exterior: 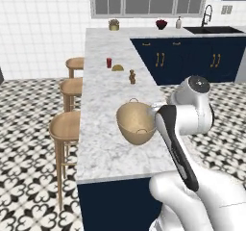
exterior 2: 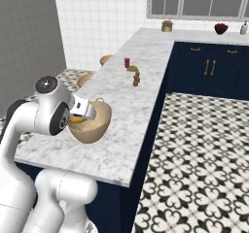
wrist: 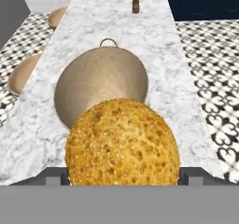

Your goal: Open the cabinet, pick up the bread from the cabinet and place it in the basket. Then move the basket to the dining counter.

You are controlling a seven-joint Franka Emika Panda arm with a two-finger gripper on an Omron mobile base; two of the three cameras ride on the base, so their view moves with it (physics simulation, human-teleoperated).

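Note:
The bread (wrist: 122,143), a golden seeded lump, sits between my fingertips, and my gripper (wrist: 122,174) is shut on it. In the right base view the bread (exterior 2: 76,120) shows as an orange patch under my hand at the near rim of the basket (exterior 2: 95,125). The round tan basket (exterior: 134,124) stands on the marble dining counter (exterior: 101,81), close to its near end. Seen from the hand, the basket (wrist: 100,78) lies just beyond the bread, its hollow facing me. The cabinet is out of view.
Three wooden stools (exterior: 65,126) line the counter's left side. Farther along the top stand a red cup (exterior: 109,62), a yellowish half-round item (exterior: 117,68) and a brown pepper mill (exterior: 132,76). Low navy cabinets (exterior: 192,57) and a sink (exterior: 211,30) are at the back right.

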